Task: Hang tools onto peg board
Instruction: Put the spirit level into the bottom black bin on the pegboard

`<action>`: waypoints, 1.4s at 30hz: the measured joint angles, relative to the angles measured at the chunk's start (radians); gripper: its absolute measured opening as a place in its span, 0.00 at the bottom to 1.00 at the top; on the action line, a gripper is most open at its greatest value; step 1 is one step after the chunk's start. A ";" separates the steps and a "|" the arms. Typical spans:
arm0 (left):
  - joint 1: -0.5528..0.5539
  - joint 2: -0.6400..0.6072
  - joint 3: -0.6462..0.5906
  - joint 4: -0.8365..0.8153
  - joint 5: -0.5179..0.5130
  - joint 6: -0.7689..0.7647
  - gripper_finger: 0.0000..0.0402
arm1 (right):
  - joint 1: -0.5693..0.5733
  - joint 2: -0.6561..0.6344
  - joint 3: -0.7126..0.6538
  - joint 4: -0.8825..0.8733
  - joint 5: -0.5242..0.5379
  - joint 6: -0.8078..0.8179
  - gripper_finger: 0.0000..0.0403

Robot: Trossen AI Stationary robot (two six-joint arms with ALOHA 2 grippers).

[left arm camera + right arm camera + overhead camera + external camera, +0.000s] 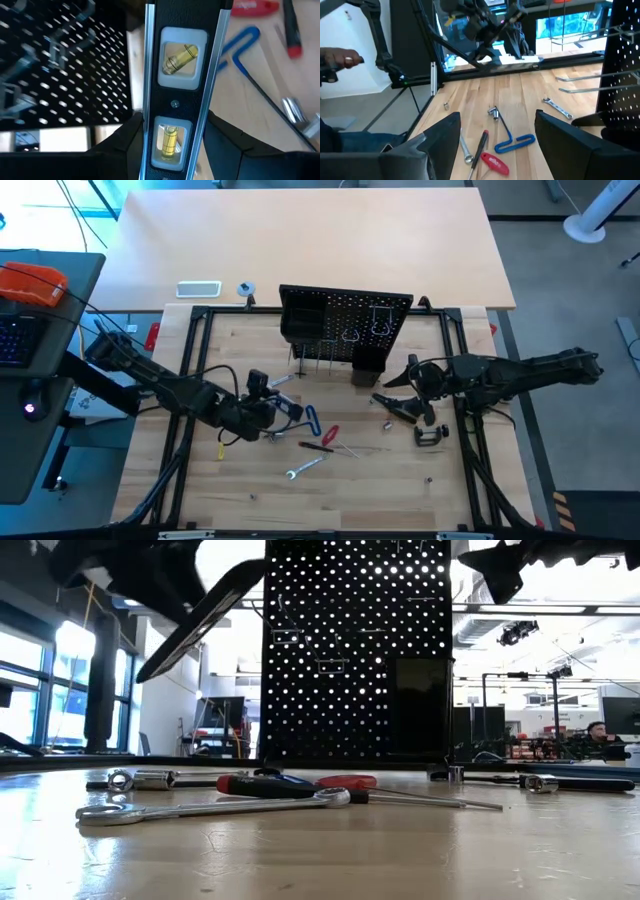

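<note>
Pegboard (345, 330) stands upright at the worktop's (250, 490) far middle in the high view; the left pincer (262, 412) is left of centre, the right pincer (400, 378) beside the board's right end.

Low view: a wrench (215, 807) and red-handled screwdriver (350, 784) lie near.

Left wrist view: the left pincer is clamped on a black spirit level (182, 75).

Right wrist view: the right pincer (497, 142) gapes empty above a blue hex key (512, 142).

The spirit level (182, 85) runs off the left wrist view's top and bottom edges, and the peg board (60, 65) behind looks blurred.
</note>
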 joint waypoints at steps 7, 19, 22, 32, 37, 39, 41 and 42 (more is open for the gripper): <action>0.001 0.000 0.052 0.156 -0.030 0.112 0.38 | 0.000 -0.030 0.000 -0.055 0.038 -0.010 0.62; 0.102 0.003 0.058 0.642 0.156 0.282 0.38 | 0.005 -0.046 0.000 0.001 0.038 -0.117 0.62; 0.146 0.015 0.058 0.752 0.300 0.274 0.38 | 0.022 -0.046 0.000 0.006 0.039 -0.153 0.62; 0.273 0.154 0.058 1.056 0.737 0.202 0.38 | 0.119 0.021 0.000 0.123 0.030 -0.203 0.62; 0.295 0.250 0.058 1.201 0.901 0.183 0.38 | 0.163 0.101 0.000 0.183 0.037 -0.201 0.62; 0.304 0.286 0.058 1.247 0.940 0.164 0.38 | 0.175 0.136 0.000 0.218 0.037 -0.201 0.62; 0.316 0.321 0.058 1.291 0.982 0.131 0.38 | 0.191 0.159 0.000 0.259 0.038 -0.208 0.62; 0.322 0.338 0.058 1.301 1.006 0.112 0.38 | 0.198 0.166 0.000 0.282 0.038 -0.217 0.62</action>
